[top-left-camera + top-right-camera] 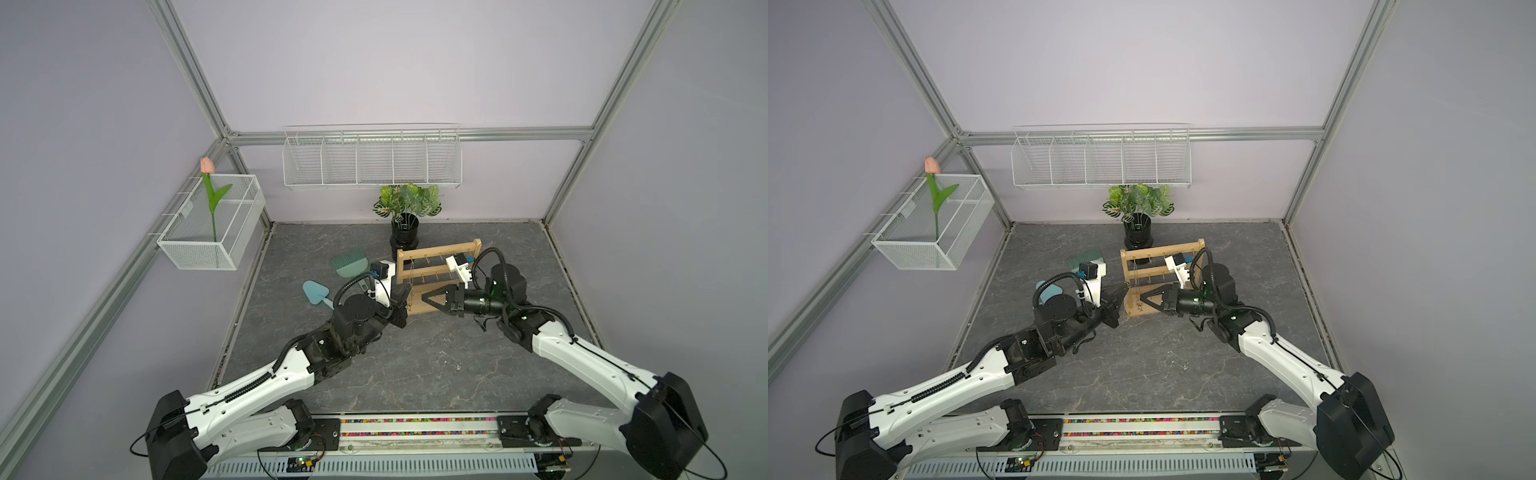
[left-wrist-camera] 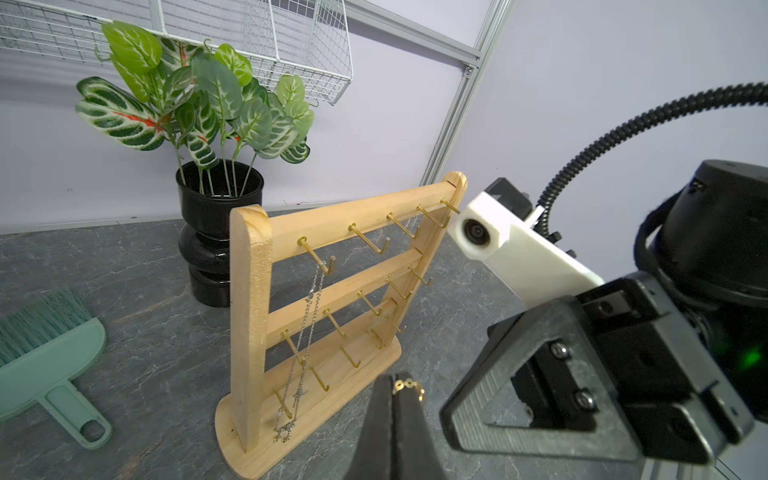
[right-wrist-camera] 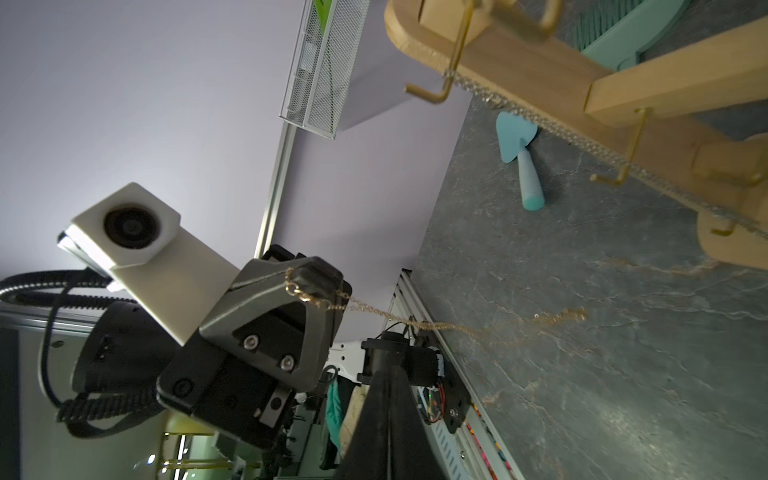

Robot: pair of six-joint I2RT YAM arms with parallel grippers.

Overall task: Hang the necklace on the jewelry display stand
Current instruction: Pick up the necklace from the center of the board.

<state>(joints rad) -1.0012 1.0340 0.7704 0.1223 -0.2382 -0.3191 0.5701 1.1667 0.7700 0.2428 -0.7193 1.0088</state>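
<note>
Both closed, necklace (image 3: 332,305) in left end effector (image 2: 394,386), right end effector (image 1: 424,297) empty, stand (image 2: 249,299) just beside

One jewelry display stand (image 2: 249,311). One silver necklace (image 2: 309,316) on it; one gold necklace (image 2: 407,384) in the left claw. One potted plant (image 1: 409,201) behind it. One brush (image 1: 351,264), one trowel (image 1: 312,289) beside it. Two wire baskets (image 1: 372,166). One tulip (image 1: 207,165).

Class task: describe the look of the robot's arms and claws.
The left arm and right arm are white shells with black joints. Ribbed black cables loop over the wrists. The left claw and right claw are black, with triangular open-frame fingers.
</note>
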